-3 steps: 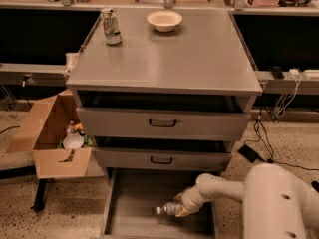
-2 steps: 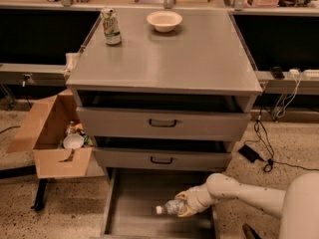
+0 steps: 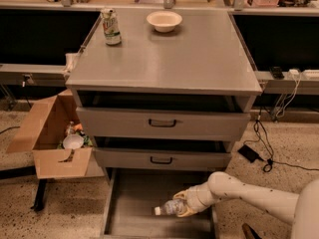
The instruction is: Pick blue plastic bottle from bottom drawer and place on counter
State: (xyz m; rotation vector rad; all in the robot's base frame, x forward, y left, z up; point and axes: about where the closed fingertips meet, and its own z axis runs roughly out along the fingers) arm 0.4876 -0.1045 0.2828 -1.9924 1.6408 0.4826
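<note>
Reaching in low from the right, the gripper [image 3: 182, 206] pinches the base end of the bottle [image 3: 168, 208], which is held on its side, cap pointing left, above the bottom drawer's floor, already being lifted to the counter [image 3: 164, 59] above.

The flat grey metal counter [image 3: 199, 59] is the top of the drawer cabinet. A green-and-white drink can [image 3: 111, 28] stands upright near its back left corner. A round cream bowl [image 3: 164, 20] sits near the back edge, to the right of the can and apart from it. Down low, the deep grey bottom drawer [image 3: 134, 200] is pulled out. A small clear blue plastic bottle [image 3: 168, 208] lies sideways over the drawer's floor, white cap pointing left. The robot's gripper [image 3: 183, 207] is at the bottle's other end.
</note>
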